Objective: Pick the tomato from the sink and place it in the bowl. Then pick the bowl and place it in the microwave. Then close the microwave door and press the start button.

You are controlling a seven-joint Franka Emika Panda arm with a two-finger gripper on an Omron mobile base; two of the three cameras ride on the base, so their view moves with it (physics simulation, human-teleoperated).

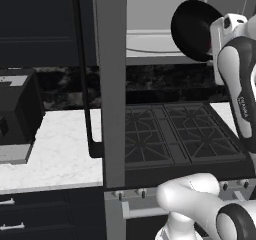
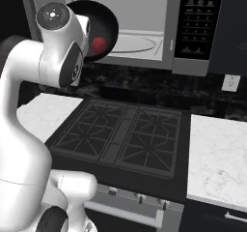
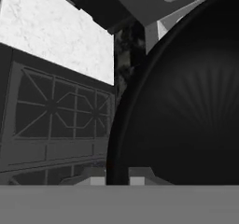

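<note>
Bowl transfer into the microwave in progress.

The gripper (image 3: 116, 174) is clenched on the rim of the bowl (image 2: 94, 30), held tilted steeply at the open front of the microwave (image 2: 144, 23), above the stove (image 2: 120, 134). The tomato (image 2: 99, 44) sits inside the bowl. Next move, as judged: level the bowl, advance it onto the turntable (image 2: 137, 43), then release; the tilt risks spilling the tomato.

One bowl (image 2: 99, 23), one tomato (image 2: 99, 44), one microwave (image 2: 193, 28), one stove (image 2: 120, 137)
</note>
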